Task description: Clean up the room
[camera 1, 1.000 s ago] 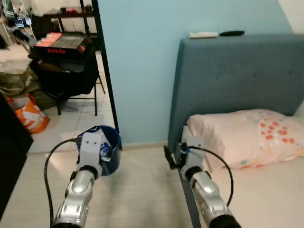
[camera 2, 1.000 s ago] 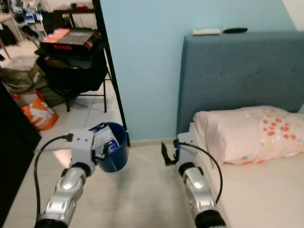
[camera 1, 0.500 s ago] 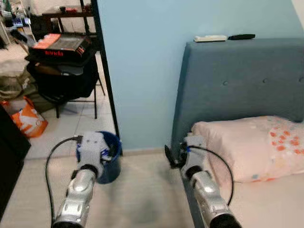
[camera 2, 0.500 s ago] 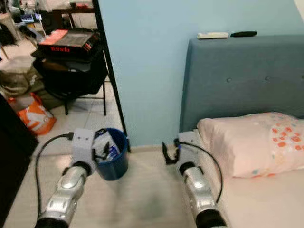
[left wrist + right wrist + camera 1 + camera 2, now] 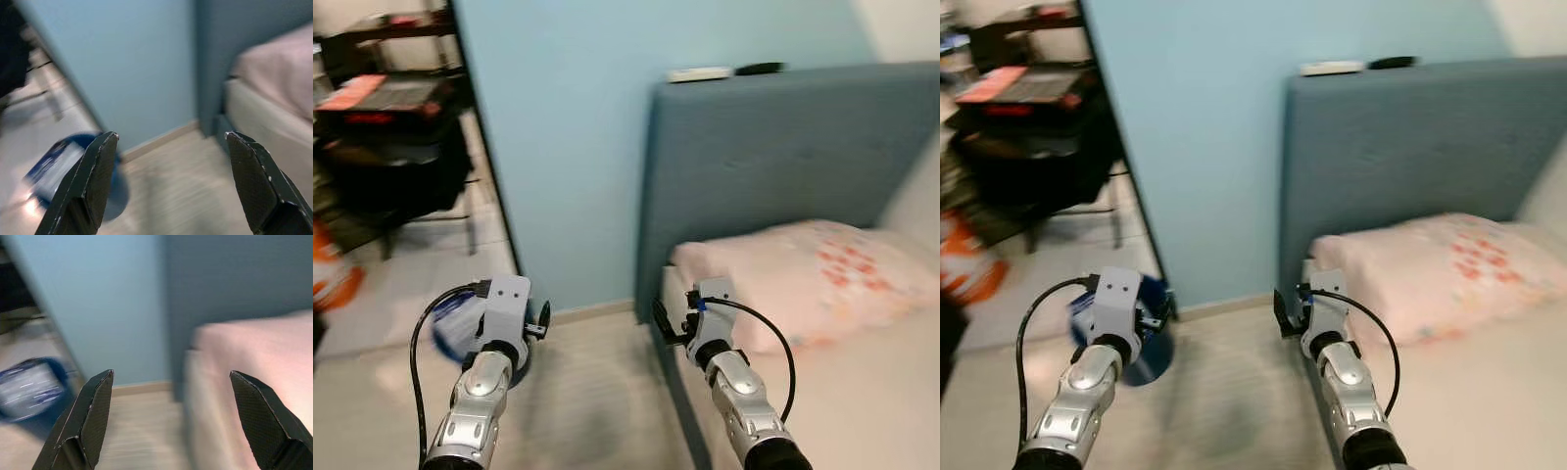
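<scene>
Head views, blurred: we note the left tool [image 5: 536,320] raised over the floor [image 5: 1234,392], a blue bin [image 5: 1141,343] just beyond it. The right tool [image 5: 1285,311] hangs beside the bed [image 5: 862,392], whose pillow [image 5: 783,279] lies right of it.

Left wrist view: fingers [image 5: 93,181] apart, gripping nothing; the bin sits ahead.

Right wrist view: fingers [image 5: 88,416] apart, empty, between bin and bed.

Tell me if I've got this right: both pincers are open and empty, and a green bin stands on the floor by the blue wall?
Not quite: the bin is blue, not green, as the right eye view shows. The rest holds: the left pincer and right pincer are both open and empty, and the bin stands on the floor by the blue wall.
</scene>
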You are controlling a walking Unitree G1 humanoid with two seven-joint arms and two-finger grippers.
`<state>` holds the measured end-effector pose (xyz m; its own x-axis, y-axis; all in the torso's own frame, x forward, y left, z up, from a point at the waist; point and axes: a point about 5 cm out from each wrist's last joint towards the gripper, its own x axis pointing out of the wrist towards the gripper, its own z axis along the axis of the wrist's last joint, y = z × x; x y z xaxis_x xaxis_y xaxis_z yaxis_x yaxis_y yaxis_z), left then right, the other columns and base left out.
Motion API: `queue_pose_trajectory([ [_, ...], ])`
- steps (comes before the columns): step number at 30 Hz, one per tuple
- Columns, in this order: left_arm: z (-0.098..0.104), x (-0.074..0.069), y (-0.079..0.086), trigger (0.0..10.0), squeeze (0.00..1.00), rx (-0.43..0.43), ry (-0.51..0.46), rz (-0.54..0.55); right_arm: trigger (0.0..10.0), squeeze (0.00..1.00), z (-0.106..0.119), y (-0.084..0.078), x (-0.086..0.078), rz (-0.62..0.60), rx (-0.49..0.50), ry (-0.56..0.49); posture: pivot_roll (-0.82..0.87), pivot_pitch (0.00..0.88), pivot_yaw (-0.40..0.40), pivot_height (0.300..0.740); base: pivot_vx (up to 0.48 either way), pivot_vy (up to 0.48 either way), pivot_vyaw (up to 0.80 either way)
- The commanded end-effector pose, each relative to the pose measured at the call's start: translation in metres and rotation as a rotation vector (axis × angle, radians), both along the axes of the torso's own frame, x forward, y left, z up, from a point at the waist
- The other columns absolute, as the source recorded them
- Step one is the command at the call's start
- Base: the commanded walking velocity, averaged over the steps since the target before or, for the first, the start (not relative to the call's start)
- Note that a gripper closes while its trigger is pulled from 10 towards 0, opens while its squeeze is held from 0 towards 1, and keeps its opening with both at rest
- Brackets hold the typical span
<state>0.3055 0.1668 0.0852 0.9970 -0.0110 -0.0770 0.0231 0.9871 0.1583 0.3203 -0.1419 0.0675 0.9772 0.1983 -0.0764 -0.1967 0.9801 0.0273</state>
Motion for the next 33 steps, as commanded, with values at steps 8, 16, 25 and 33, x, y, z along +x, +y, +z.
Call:
queue_pose_trajectory([
  [8, -0.014, -0.004, 0.003, 10.0, 0.0, 0.048, 0.066, -0.004, 10.0, 0.0, -0.009, -0.011, -0.004, -0.073, -0.018, 0.043, -0.04, 0.026, -0.009, 0.74, 0.0, 0.0, -0.8],
  [16, -0.014, -0.004, 0.005, 10.0, 0.0, 0.057, 0.06, -0.002, 10.0, 0.0, -0.01, -0.014, -0.004, -0.093, -0.022, 0.054, -0.04, 0.018, -0.008, 0.74, 0.0, 0.0, -0.8],
  [25, -0.016, -0.004, 0.001, 10.0, 0.0, 0.038, 0.067, -0.03, 10.0, 0.0, -0.012, -0.016, -0.004, -0.107, -0.026, 0.061, -0.05, 0.015, -0.005, 0.74, 0.0, 0.0, -0.8],
  [33, -0.018, -0.005, -0.002, 10.0, 0.0, 0.049, 0.072, -0.049, 10.0, 0.0, -0.013, -0.02, -0.006, -0.127, -0.029, 0.068, -0.06, 0.019, 0.001, 0.74, 0.0, 0.0, -0.8],
])
